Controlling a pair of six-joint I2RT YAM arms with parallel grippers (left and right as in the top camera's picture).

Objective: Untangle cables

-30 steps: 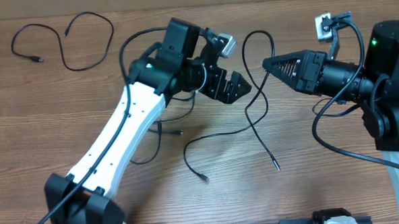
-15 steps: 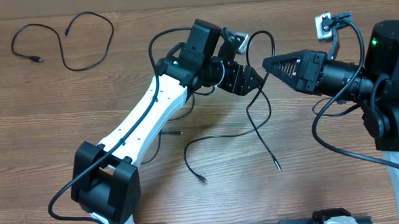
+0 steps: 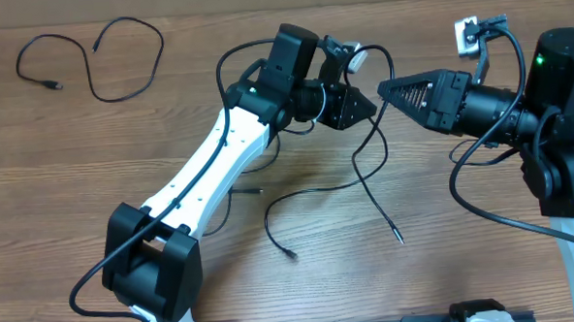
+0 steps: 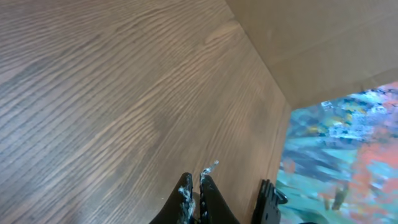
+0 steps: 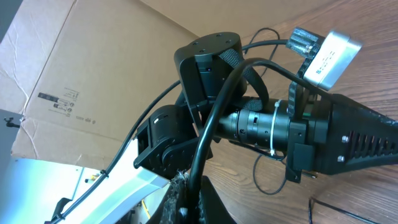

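The relation that matters is in the upper centre of the overhead view. There the left pincer (image 3: 362, 105) and the right pincer (image 3: 383, 86) point at each other, the right tips well above the left ones, with the thin black cable with silvery plug tips (image 3: 370, 191) running between them. The cable arches above both tips, drops past them, and trails toward the lower centre of the frame onto the wood-grain tabletop (image 3: 466, 260). Its long axis there runs from top to bottom, and one plug end lies well below the pincers.

In its own wrist view the right pincer (image 5: 186, 199) is pressed together on this cable (image 5: 214, 118), which rises out from between its fingers. The left pincer (image 4: 194, 190) is also pressed together. Whether it has caught the cord cannot be told, because its wrist view shows bare tabletop, brown cardboard (image 4: 323, 43) and a colourful patterned surface beyond the fingers.

The white left arm reaches diagonally from the lower left of the frame, with its wrist turned toward the right. The black right arm comes in level from the right edge. Both arms are equally close to the hanging section, so any pull apart would probably run left to right across it.

A second thin black cable (image 3: 119, 98) lies by itself in the upper left, well away from both arms.
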